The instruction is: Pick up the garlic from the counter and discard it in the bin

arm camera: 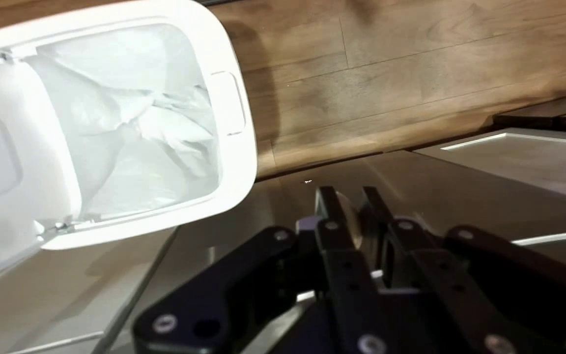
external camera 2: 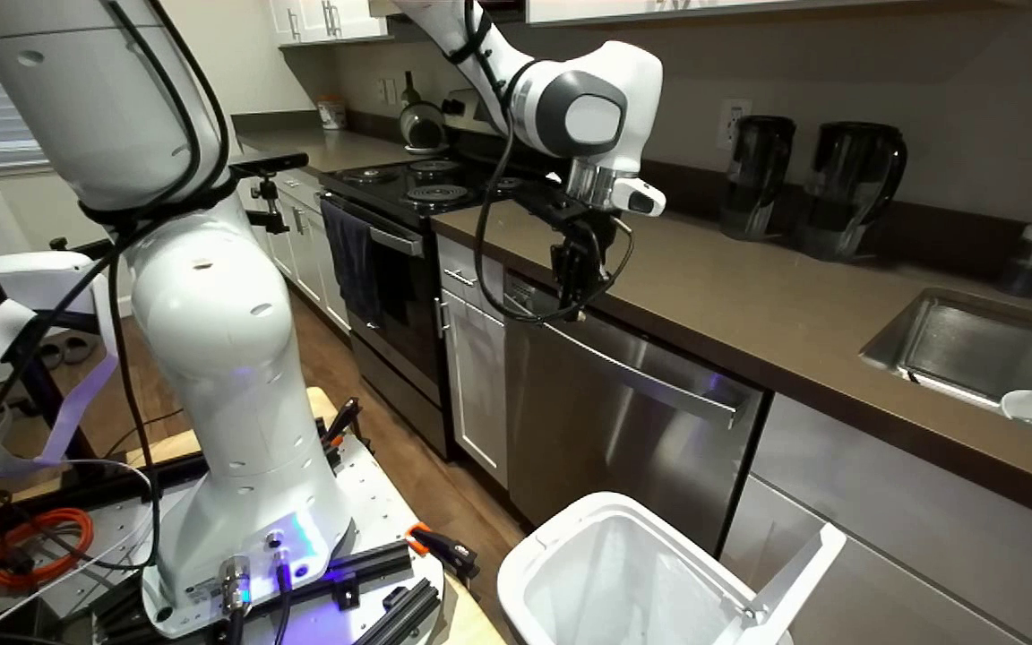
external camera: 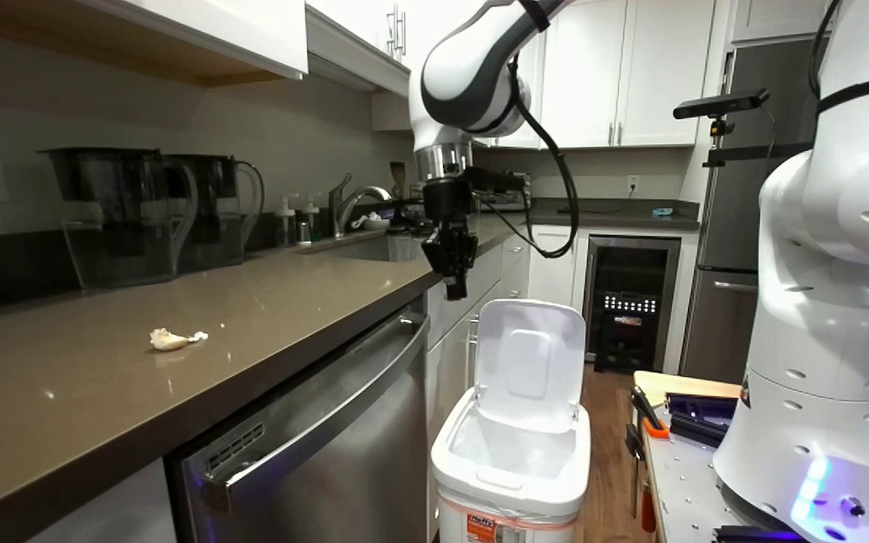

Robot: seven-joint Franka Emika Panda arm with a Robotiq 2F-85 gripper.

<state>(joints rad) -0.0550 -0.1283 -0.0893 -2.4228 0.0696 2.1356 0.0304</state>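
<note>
A cream-white garlic piece (arm camera: 350,216) is pinched between the black fingers of my gripper (arm camera: 348,194) in the wrist view, partly hidden by the near finger. Its tan tip also peeks out under the gripper (external camera 2: 577,305) in an exterior view. More garlic (external camera: 169,339), a small lump with tiny bits beside it, lies on the brown-grey counter (external camera: 291,298). My gripper (external camera: 455,286) hangs pointing down, just off the counter's front edge. The white bin (external camera: 506,494) stands on the floor with its lid up. In the wrist view the bin's rim (arm camera: 241,162) is left of my fingers.
A steel dishwasher (external camera 2: 623,421) fronts the counter close to the gripper. Two dark pitchers (external camera: 121,226) stand along the wall. The raised bin lid (external camera: 531,362) rises at the bin's back. A sink (external camera 2: 973,349) is set into the counter. Wooden floor (arm camera: 386,73) surrounds the bin.
</note>
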